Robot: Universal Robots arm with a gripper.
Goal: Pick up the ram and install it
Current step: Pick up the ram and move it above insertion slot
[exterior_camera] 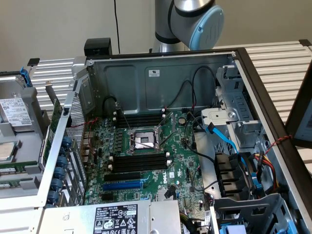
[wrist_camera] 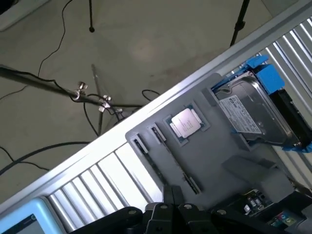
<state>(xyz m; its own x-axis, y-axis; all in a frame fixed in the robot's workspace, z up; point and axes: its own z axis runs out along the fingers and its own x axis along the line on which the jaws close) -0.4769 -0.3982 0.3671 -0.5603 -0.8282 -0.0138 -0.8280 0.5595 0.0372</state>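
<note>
Pincer (wrist_camera: pixel 173 196) is hanging over the gray tray (wrist_camera: pixel 229 161). Its dark fingers are drawn together, with nothing seen between them.

Ram (wrist_camera: pixel 176 161) is lying in a narrow groove of that tray, outside the pincer's grip.
- Its long axis is running straight along the groove, just beside the processor chip (wrist_camera: pixel 185 123).
- One end is pointing toward the tray edge next to the pale rail of the slatted table (wrist_camera: pixel 107 180).
- The other end is pointing toward the pincer and sitting near its fingertips; whether they are touching cannot be told.
- A second ram stick (wrist_camera: pixel 139 145) is lying in a neighbouring groove, running the same way.

Hard drive (wrist_camera: pixel 248 114), in a blue bracket, is sitting in the same tray. The chip is lying between it and the ram.

In the exterior view:
- The arm (exterior_camera: pixel 195 19) is standing behind the open computer case (exterior_camera: pixel 161 73).
- The motherboard (exterior_camera: pixel 180 165) is lying flat inside the case.
- Two banks of black memory slots (exterior_camera: pixel 139 163) with white end clips are flanking the processor socket (exterior_camera: pixel 144 141), with their long axes running across from the exterior view's left to its right.
- The blue expansion slot (exterior_camera: pixel 122 186) is lying parallel to them, just beside the nearer bank.
- The tray is sitting outside the case, at the exterior view's left.
</note>
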